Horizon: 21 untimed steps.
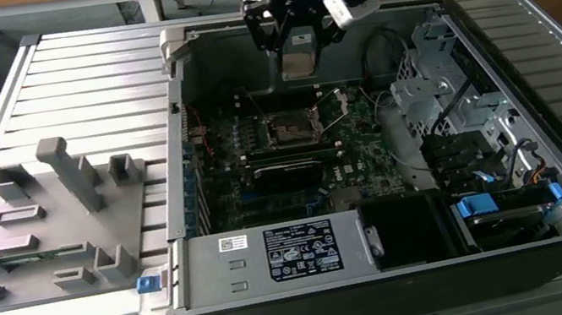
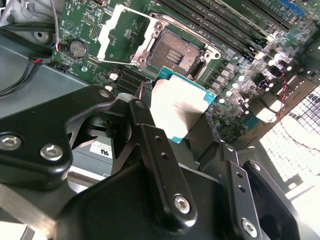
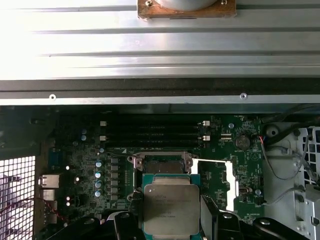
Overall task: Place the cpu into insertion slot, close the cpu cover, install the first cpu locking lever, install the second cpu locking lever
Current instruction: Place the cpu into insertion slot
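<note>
My gripper (image 1: pixel 298 53) hangs over the back of the open computer case, shut on the cpu (image 1: pixel 300 64), a flat silver-grey square with a green edge. In both wrist views the cpu (image 2: pixel 176 106) (image 3: pixel 171 209) sits between the black fingers (image 2: pixel 145 131), held above the board. The insertion slot (image 2: pixel 176 50) (image 1: pixel 288 129) lies uncovered on the green motherboard, just beyond the chip; in the first wrist view the insertion slot (image 3: pixel 162 164) is partly hidden behind the chip. The cpu cover (image 2: pixel 121 34) (image 3: pixel 216 181) is swung open beside the socket.
The case walls (image 1: pixel 182 140) ring the motherboard. A labelled power supply (image 1: pixel 302 250) sits at the front and a drive cage (image 1: pixel 439 88) with cables on the exterior view's right. Memory slots (image 3: pixel 155 135) run beside the socket. A grey fixture tray (image 1: pixel 52 221) lies on the slatted table.
</note>
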Tool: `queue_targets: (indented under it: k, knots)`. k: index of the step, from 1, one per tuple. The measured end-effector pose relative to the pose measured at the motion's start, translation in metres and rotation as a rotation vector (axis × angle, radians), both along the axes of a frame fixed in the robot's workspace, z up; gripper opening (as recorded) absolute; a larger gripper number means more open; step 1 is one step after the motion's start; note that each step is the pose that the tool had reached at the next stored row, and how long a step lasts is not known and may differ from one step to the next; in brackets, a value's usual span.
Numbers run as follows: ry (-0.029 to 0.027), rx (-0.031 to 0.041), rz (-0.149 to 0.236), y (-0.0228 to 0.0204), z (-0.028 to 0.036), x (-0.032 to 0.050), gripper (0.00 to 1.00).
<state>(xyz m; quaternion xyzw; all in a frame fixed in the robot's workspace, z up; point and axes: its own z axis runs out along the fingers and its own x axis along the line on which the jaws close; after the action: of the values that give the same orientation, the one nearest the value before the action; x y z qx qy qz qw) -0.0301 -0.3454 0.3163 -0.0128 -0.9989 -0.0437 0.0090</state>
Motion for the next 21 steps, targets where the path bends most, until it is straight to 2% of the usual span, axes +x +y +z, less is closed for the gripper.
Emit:
queue_targets:
  k: [21]
  knots:
    - [0.0001,-0.0005,0.000,0.0000,-0.0029,0.0000,0.54]
